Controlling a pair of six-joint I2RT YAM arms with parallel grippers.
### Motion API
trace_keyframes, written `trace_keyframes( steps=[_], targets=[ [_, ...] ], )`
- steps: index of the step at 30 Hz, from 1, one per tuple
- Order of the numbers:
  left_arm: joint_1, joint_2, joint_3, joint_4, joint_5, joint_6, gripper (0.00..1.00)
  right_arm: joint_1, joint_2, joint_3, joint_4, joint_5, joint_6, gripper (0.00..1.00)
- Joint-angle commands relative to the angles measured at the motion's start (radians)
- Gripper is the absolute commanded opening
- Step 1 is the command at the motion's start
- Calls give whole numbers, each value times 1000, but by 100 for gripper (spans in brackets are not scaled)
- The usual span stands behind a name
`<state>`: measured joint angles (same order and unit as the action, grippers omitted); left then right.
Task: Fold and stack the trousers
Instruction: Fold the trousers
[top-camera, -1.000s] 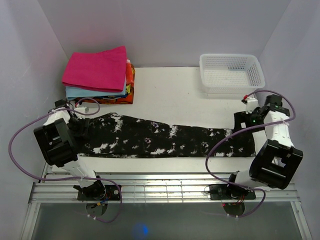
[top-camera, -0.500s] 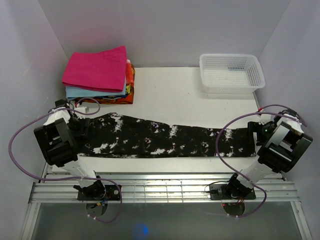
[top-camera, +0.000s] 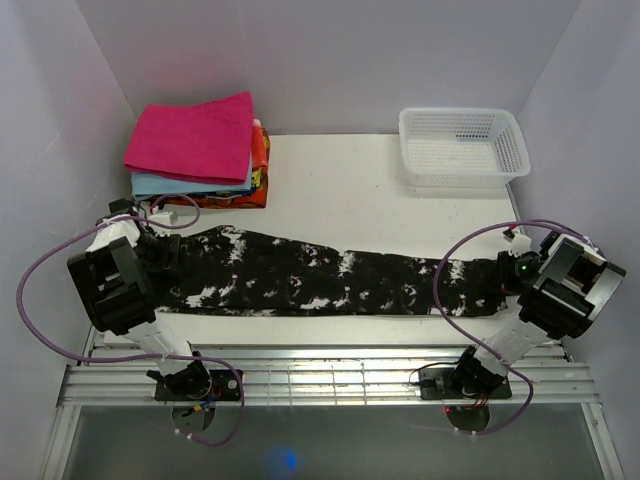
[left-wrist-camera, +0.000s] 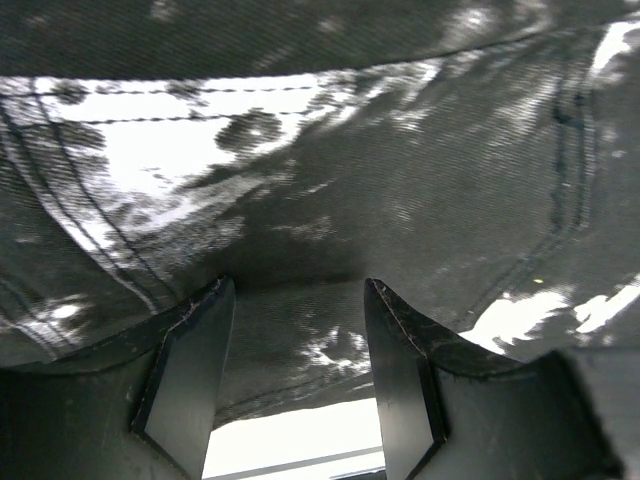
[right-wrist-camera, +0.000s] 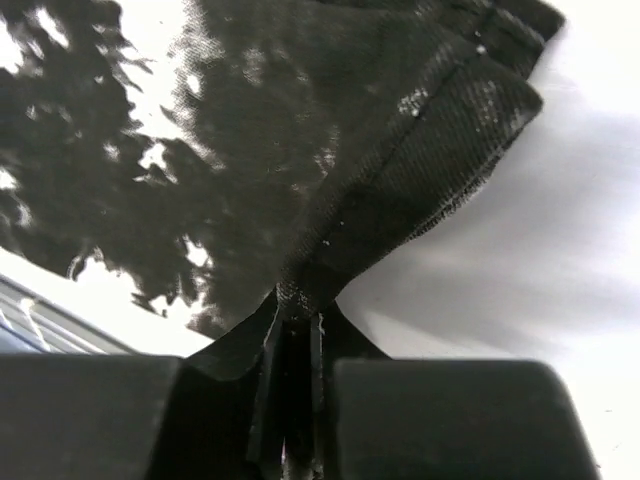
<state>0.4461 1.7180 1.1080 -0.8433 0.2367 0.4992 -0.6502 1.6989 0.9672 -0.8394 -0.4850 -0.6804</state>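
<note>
Black trousers (top-camera: 320, 275) with white blotches lie stretched lengthwise across the table's near half. My left gripper (top-camera: 160, 255) is at their left end. In the left wrist view its fingers (left-wrist-camera: 298, 290) stand apart, open, pressed down over the cloth (left-wrist-camera: 350, 150), whose edge runs between them. My right gripper (top-camera: 505, 272) sits at the trousers' right end. The right wrist view shows it (right-wrist-camera: 297, 320) shut on a pinched fold of the leg hem (right-wrist-camera: 400, 130), which rises in a ridge from the white table.
A stack of folded clothes (top-camera: 195, 150), pink on top, stands at the back left. A white mesh basket (top-camera: 462, 145) sits at the back right. The table (top-camera: 350, 190) is walled on three sides; a metal rail runs along its near edge.
My right arm swung out to the table's right edge, came down at the leg end and shut on the hem. The left arm and the trousers stayed put.
</note>
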Motion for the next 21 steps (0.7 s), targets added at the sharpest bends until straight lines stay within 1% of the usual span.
trace_keyframes(
  steps=[1, 3, 5, 7, 8, 10, 11, 14, 15, 17, 18, 19, 21],
  targets=[
    [6, -66, 30, -26, 76, -10, 64, -23, -70, 88, -104, -33, -13, 8],
    [5, -86, 29, -40, 99, -8, 65, -43, -93, 151, -141, -24, -47, 8],
    [3, -101, 29, -54, 139, -13, 65, -78, -105, 247, -188, 2, -94, 8],
    [-3, -124, 27, -69, 151, -24, 67, -123, -102, 312, -214, 14, -132, 8],
    [-4, -133, 26, -76, 167, -31, 68, -138, -88, 377, -246, 17, -149, 8],
    [-7, -172, 21, -89, 180, -39, 71, -182, -50, 448, -288, 20, -198, 8],
    [-7, -185, 24, -94, 193, -45, 73, -192, -35, 522, -350, 16, -215, 8],
    [-7, -233, 53, -132, 225, -51, 78, -201, -10, 599, -455, -38, -255, 8],
    [-7, -245, 73, -151, 251, -54, 80, -194, -15, 599, -467, -59, -248, 8],
    [-7, -276, 87, -178, 289, -53, 81, -169, -48, 572, -469, -95, -222, 8],
    [-6, -282, 92, -209, 324, -51, 81, -151, -65, 529, -469, -130, -213, 8],
    [-7, -288, 89, -223, 341, -50, 81, -105, -85, 504, -469, -154, -188, 8],
    [-7, -299, 70, -249, 371, -45, 81, -51, -145, 431, -463, -228, -160, 8]
  ],
)
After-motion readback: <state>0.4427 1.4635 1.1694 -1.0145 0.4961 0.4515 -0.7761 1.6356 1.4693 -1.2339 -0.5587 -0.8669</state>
